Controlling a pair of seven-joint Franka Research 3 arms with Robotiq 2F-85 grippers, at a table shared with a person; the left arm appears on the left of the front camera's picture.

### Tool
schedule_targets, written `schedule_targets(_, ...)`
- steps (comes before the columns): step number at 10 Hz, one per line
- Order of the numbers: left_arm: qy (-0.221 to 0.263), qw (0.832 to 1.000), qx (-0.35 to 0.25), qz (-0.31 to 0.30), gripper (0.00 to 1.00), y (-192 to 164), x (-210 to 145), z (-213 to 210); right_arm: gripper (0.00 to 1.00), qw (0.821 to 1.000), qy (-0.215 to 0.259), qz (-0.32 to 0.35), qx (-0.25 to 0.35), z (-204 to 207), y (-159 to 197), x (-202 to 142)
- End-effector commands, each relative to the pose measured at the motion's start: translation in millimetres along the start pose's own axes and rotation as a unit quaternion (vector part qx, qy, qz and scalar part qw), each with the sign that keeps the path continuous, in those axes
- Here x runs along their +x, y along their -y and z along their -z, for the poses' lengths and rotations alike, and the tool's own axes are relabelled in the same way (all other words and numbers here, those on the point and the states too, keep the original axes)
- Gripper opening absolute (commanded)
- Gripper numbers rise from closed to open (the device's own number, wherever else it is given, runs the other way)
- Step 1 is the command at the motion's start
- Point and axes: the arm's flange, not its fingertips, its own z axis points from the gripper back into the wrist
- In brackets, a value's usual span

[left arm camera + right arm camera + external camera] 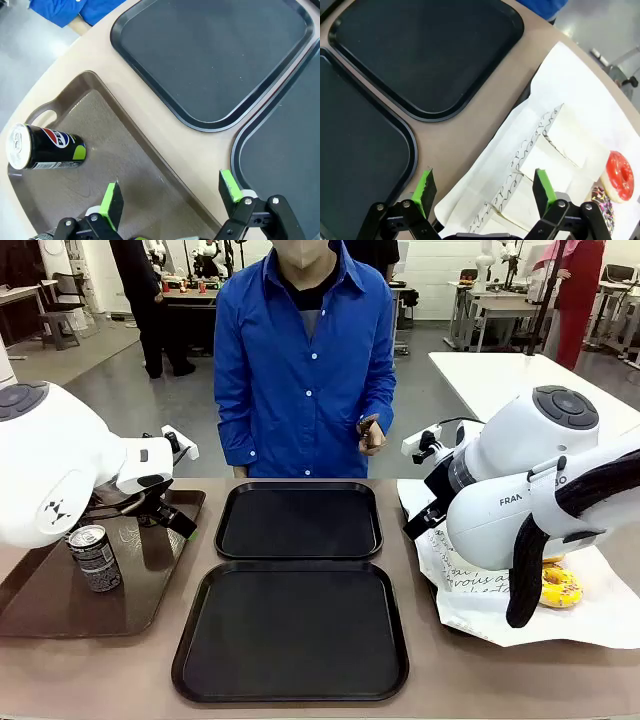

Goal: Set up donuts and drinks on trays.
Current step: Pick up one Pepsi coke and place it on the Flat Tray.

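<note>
**Both end effectors wide open and empty: the drink is at the left arm's side, the donuts at the right arm's side.**

In the front view, we see the drink can (93, 558) standing upright on the brown tray (40, 610), so its long axis is vertical. It is just beside the left arm and well apart from the two black trays (300, 522) in the middle of the surface (100, 672), which hold nothing yet. In the left wrist view, the left end effector (170, 195) has its jaws spread wide with nothing between them, and the can lies outside its left pad, toward the picture's left. In the right wrist view, the right end effector (484, 190) is equally open and empty above the white paper sheet (580, 80). The donuts (620, 176) lie past its right pad, so we judge this arm the nearer one to them.
</note>
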Motion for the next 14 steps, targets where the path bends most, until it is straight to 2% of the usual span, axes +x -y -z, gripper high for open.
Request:
schedule_targets(1, 0.0, 1.0, 0.0, 0.0, 1.0, 0.1, 0.0, 0.0, 1.0, 1.0, 0.0, 0.0, 0.0, 0.0, 0.0, 0.0)
schedule_targets(14, 0.0, 1.0, 0.0, 0.0, 1.0, 0.1, 0.0, 0.0, 1.0, 1.0, 0.0, 0.0, 0.0, 0.0, 0.0, 0.0)
